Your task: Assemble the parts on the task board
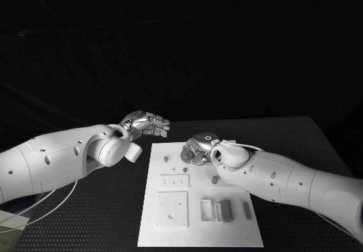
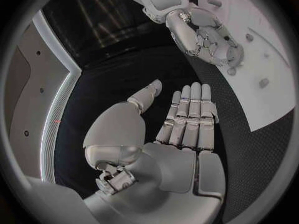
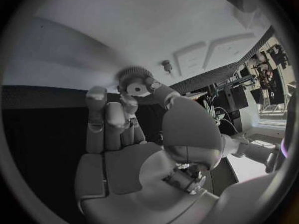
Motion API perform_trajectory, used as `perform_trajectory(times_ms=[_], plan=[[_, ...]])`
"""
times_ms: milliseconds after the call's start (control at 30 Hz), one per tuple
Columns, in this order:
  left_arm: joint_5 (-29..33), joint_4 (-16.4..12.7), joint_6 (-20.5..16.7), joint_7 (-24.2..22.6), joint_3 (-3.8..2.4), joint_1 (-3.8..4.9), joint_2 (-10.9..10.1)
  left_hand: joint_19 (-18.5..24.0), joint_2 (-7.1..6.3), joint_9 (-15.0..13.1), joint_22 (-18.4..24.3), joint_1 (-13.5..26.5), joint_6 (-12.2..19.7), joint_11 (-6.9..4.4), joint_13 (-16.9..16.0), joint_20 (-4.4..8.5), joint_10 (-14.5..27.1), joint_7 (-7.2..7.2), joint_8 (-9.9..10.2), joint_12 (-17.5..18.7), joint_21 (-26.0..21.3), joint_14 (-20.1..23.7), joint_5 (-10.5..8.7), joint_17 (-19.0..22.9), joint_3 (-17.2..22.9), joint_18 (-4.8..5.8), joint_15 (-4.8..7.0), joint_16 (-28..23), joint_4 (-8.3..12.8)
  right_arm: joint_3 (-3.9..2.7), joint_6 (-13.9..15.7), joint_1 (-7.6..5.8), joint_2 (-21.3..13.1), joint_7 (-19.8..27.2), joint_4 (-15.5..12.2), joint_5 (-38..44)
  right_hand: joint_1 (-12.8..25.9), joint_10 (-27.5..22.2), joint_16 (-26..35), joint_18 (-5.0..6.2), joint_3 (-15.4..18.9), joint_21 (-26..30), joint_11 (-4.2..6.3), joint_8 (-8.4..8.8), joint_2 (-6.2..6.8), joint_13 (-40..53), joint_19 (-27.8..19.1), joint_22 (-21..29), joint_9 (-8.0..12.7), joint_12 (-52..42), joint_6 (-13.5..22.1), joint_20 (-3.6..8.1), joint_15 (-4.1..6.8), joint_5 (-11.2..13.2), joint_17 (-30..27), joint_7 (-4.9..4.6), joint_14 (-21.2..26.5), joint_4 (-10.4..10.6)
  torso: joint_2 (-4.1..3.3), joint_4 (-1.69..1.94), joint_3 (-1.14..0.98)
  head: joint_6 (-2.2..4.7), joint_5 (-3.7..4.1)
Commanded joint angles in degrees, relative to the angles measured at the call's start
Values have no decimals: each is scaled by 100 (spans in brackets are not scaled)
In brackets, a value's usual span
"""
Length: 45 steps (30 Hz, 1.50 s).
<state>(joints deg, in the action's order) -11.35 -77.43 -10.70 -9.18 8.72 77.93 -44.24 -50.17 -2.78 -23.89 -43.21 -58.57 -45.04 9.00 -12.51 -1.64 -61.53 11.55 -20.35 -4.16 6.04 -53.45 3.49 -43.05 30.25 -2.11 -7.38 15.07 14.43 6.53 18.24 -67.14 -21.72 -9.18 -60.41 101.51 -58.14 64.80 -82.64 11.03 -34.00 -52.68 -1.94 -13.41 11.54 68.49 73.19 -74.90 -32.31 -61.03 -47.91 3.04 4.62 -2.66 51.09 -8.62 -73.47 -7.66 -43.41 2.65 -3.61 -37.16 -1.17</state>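
We judge we are mid-placement over the task board [image 1: 227, 236]: our left hand [image 2: 187, 117] waits beside it, fingers straight and together, holding nothing, while our right hand [image 3: 134, 114] pinches a small knurled round part [image 3: 136, 82] at its fingertips; next comes lowering it squarely into its seat.

task board [image 1: 198, 239]: white, flat, mid-table | knurled round part [image 3: 136, 80]: pinched, right robot hand [image 3: 127, 134]

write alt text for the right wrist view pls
The right hand pinches a small round knurled part at its fingertips, above the white task board. A small peg stands on the board beside two raised square plates.
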Motion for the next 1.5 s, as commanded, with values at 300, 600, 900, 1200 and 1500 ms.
perform_trajectory(times_ms=[300, 600, 900, 1200, 1500], plan=[[-12, -10, 7, -38, -6, 11, 11, 21, -31, -1, -11, 15, 50, 17, -10, -27, 8, 10, 37, 24, -37, -12, -34, -12, -10, 58, -29, -24, -23, 9, -58, 13, 35, 37, -1, 7, -92, 5, 15, 397, -21, -5, 47, -120, -239, -6, -15, -112, -73, -32, -222, 35, 16, -12, 2, 65, -13, -74, 0, 0, 1, -6, -9], [-12, -13, 7, -36, -6, 11, 9, 21, -31, -2, -12, 14, 53, 17, -11, -27, 8, 12, 39, 24, -38, -13, -34, -14, -10, 58, -29, -27, -24, 9, -89, 14, 26, 0, 6, 72, -166, 15, 21, 397, 56, -26, 103, -190, -506, -24, -43, -117, -137, -32, -350, 21, 70, -12, 3, 123, -9, -334, 0, -5, -1, -9, -12], [-12, -4, 5, -39, -6, 11, 15, 20, -28, -3, -13, 13, 53, 17, -12, -27, 8, 13, 39, 24, -39, -14, -34, -16, -9, 58, -29, -29, -25, 8, 238, 16, 27, -197, -56, 281, -120, 25, 23, 397, 103, -37, 135, -244, -553, -34, -41, -113, -192, -31, -439, 13, 101, -11, 3, 157, -11, -438, 5, -1, -4, 1, -6], [-12, -15, -2, -41, -6, 11, -2, 20, -27, -5, -14, 13, 53, 17, -14, -28, 9, 13, 40, 23, -41, -14, -35, -18, -8, 58, -30, -31, -27, -5, 584, 15, -8, -388, -215, 468, -96, 46, 20, 397, 112, -44, 150, -261, -524, -42, -25, -109, -214, -31, -471, 16, 116, -11, 6, 172, -17, -463, 2, -4, -3, 7, -14], [-12, -22, -4, -45, -6, 11, -9, 20, -29, -7, -15, 12, 57, 17, -16, -28, 10, 15, 42, 23, -44, -15, -34, -21, -9, 58, -30, -35, -28, -33, 594, 14, 24, -456, -293, 545, -84, 57, 19, 397, 113, -46, 154, -252, -484, -49, -16, -106, -219, -29, -459, 21, 121, -11, 7, 174, -19, -477, -1, -6, -2, 4, -18]])
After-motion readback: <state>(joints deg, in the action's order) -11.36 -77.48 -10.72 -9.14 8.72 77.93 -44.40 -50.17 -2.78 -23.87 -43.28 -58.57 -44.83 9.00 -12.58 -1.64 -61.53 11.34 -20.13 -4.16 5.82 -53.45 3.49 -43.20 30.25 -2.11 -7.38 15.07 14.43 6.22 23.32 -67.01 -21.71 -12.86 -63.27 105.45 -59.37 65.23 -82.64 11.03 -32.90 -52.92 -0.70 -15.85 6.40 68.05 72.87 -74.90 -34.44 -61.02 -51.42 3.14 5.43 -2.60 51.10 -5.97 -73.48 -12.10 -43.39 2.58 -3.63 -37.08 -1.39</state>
